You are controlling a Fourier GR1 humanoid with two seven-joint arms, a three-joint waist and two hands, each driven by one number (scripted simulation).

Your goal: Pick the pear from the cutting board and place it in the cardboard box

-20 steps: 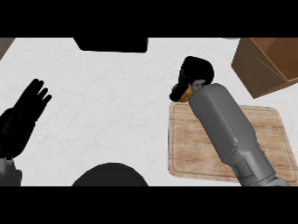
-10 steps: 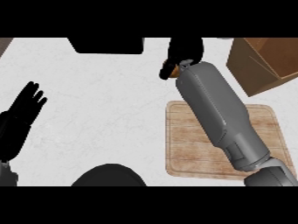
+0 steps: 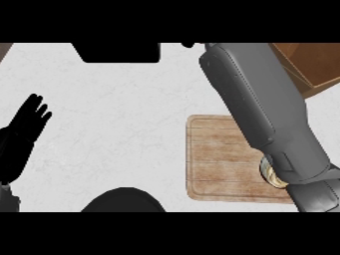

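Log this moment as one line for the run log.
phase: carry toward cardboard box | right forearm: raised over cutting board, hand out of view | pear: not visible | left hand: open, resting at left

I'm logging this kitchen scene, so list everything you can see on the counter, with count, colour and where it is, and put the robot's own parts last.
counter: one, white marbled, fills most of the view.
cutting board: one, light wood, lower right of the counter, partly under the right forearm.
cardboard box: one, brown, open, upper right corner.
dark block: one, black, at the top edge; what it is cannot be told.
pear: not visible.
right forearm: one, grey, reaching up from the lower right to the top edge; its hand is out of view.
left hand: one, black, open and resting at the left edge, fingers up.
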